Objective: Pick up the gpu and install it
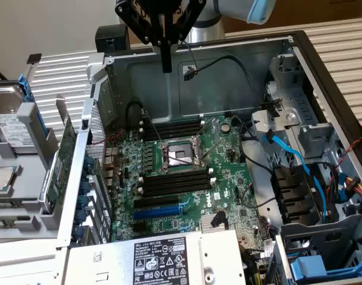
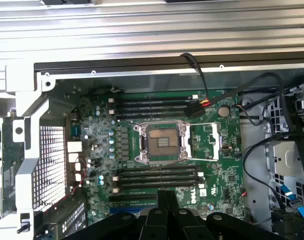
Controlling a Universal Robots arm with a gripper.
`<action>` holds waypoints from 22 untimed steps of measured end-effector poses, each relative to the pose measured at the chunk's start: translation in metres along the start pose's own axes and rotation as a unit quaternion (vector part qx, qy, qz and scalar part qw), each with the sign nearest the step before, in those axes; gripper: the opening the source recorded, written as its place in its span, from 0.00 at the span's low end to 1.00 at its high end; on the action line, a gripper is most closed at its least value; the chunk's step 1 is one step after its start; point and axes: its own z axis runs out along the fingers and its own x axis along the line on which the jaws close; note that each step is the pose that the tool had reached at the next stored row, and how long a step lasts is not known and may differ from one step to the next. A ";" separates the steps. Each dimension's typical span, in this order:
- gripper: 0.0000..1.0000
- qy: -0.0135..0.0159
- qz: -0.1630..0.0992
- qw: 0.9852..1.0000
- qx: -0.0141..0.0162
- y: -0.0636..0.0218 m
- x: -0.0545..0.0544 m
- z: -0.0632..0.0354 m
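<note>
Green gpu stands on edge just outside the case's perforated wall, exterior view's left, beside the hard drive. Gripper hangs above the motherboard, pincer together, empty. You'd want the card's top edge taken squarely, clear of that wall. Ribbed white table; loose cables crowd the case.

The motherboard lies flat in the open case, with its socket bare at the middle. High above the motherboard, the end effector hangs with its black fingers pressed together, holding nothing. Well to the exterior view's left of the socket, outside the case wall, the gpu stands on edge in a grey rack, and the hard drive is farther left. Nearer the camera than the socket sits the power supply.
</note>
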 end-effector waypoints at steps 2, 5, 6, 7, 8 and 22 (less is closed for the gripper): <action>0.11 0.000 0.000 1.000 0.000 0.0000 0.000 0.0000; 0.11 0.000 0.000 1.000 0.000 0.0000 0.000 0.0000; 0.11 0.000 0.000 1.000 0.000 0.0000 0.000 0.0000; 0.11 0.000 0.000 1.000 0.000 0.0000 0.000 0.0000; 0.11 0.000 0.000 1.000 0.000 0.0000 0.000 0.0000; 0.11 0.000 0.000 1.000 0.005 0.0146 0.003 -0.0002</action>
